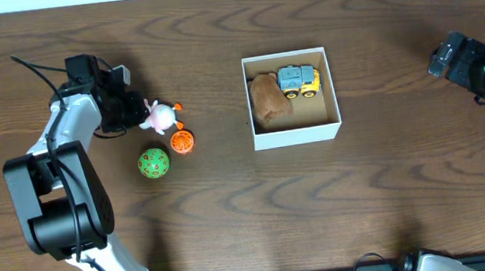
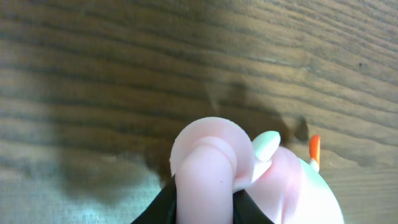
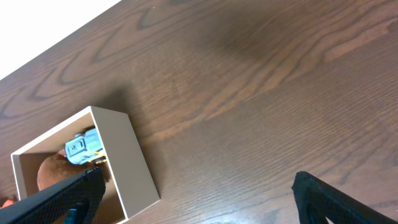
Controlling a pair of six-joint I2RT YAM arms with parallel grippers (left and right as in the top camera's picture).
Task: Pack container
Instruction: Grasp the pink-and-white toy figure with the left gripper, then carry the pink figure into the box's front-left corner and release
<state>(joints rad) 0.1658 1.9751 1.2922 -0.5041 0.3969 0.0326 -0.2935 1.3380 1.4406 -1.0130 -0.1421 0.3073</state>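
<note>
The container [image 1: 332,81], a square white box with a tan inside, stands right of the table's middle. A brown plush toy [image 1: 267,99] and a blue and yellow toy truck [image 1: 298,80] lie in it. My left gripper [image 1: 139,116] is shut on a pink toy [image 1: 159,117] at the left; in the left wrist view the black fingers [image 2: 205,205] clamp the pink toy [image 2: 214,162]. My right gripper [image 3: 193,199] is open and empty at the far right, with the container [image 3: 127,162] at its left.
A green ball [image 1: 153,163] and a smaller orange ball [image 1: 182,142] lie on the wooden table just below and right of the pink toy. The left arm's base stands at the lower left.
</note>
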